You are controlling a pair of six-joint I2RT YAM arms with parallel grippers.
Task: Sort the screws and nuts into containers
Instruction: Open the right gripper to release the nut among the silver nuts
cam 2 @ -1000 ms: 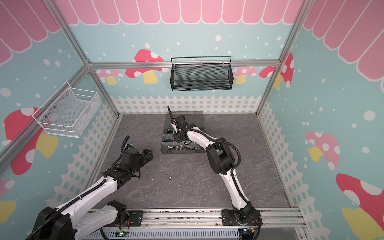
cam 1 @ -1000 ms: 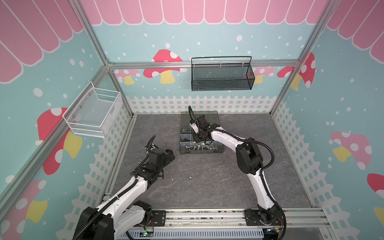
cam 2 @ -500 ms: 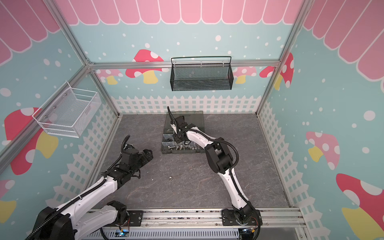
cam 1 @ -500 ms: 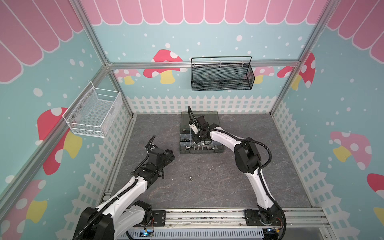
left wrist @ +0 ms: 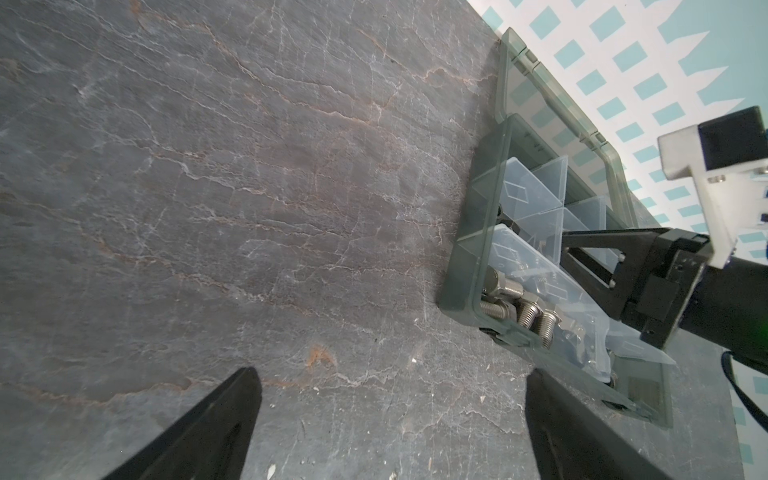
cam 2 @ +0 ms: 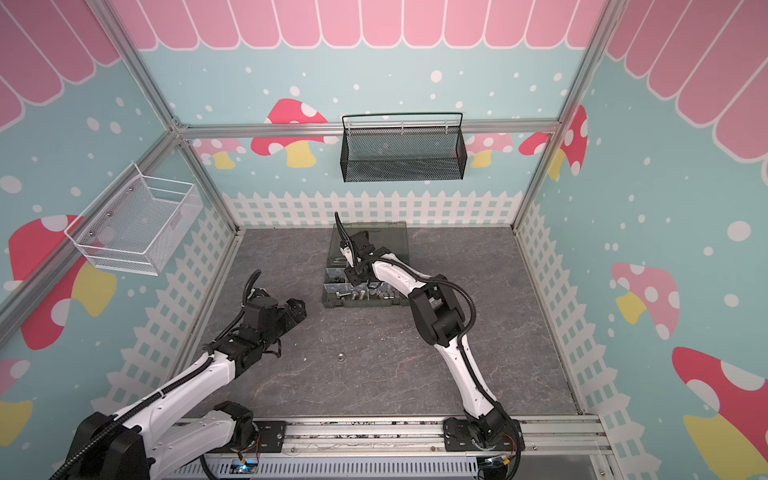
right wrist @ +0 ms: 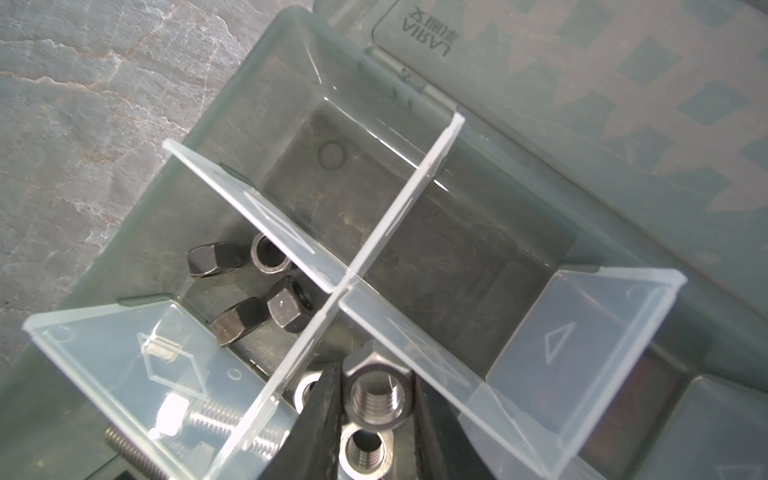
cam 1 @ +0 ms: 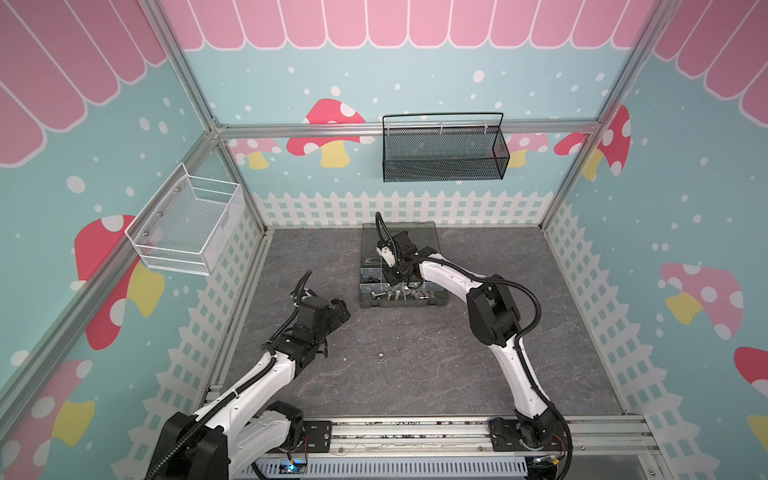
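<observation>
The dark grey plastic organiser case (cam 1: 400,303) is set at 12 o'clock on the grey stone-patterned tabletop (cam 1: 415,374). The right gripper (right wrist: 374,370) is lowered into a clear-walled compartment (right wrist: 457,374) (more silver nuts lie beneath). A silver hex nut (right wrist: 377,401) is framed between its fingers; whether it is pinched or freed cannot be told. Black hex nuts (right wrist: 286,309) are gathered next door. The left gripper (left wrist: 390,415) is spread wide at the case's 8 o'clock.

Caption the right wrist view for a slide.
Right hand over the silver-nut compartment, one nut between its fingers; black nuts next door.
</observation>
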